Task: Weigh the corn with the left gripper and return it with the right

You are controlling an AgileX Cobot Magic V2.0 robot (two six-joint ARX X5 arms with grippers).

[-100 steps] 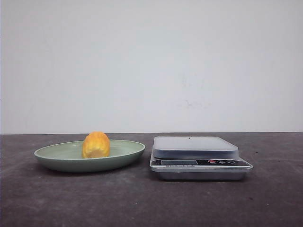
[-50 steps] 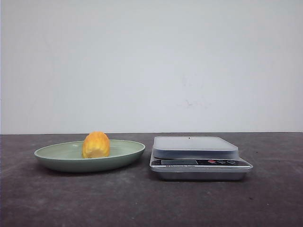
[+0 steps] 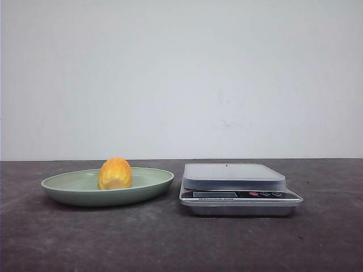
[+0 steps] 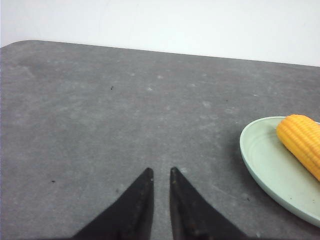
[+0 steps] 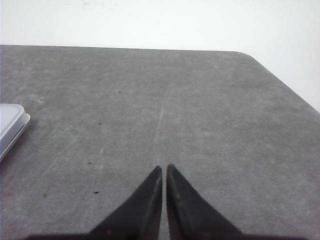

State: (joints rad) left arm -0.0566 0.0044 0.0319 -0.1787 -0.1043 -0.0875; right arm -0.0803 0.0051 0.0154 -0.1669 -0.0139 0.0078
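On the green plate [image 3: 144, 184], just left of the scale [image 3: 238, 190], the corn [image 3: 115, 173] lies on its side, apparently set there as the start point so it can be carried across to the weighing tray. Its long axis seems to run roughly from the plate's middle out toward the rim, with the paler cut end facing the front camera. The left gripper [image 4: 160, 174] hovers over the bare table [image 4: 125, 115] beside the plate, fingers nearly together with a slim gap, holding nothing. The right gripper [image 5: 164, 169], on the scale's far side, has its fingers practically touching and is likewise empty.
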